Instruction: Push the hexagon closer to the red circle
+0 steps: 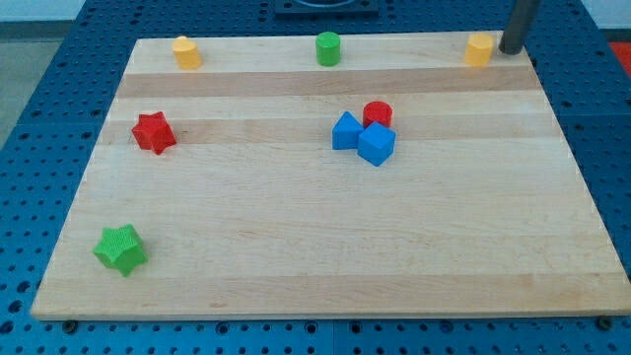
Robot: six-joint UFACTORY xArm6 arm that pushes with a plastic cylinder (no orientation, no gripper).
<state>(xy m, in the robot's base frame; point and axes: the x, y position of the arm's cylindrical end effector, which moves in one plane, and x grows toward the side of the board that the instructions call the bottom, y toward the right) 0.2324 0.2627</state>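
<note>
Pale wood counter (296,247) on a blue pegboard base (59,118), yellow hexagon (478,49) up in the view's top-right corner just beside my tip (512,50), red circle (378,112) mid-board well apart, hand state impossible to tell.

Red circle (378,112) half hidden (blue blocks (363,137) overlap).

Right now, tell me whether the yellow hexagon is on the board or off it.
On the board. The yellow hexagon sits at the board's top right corner, inside the edge. My tip is just beside it on the view's right.
</note>
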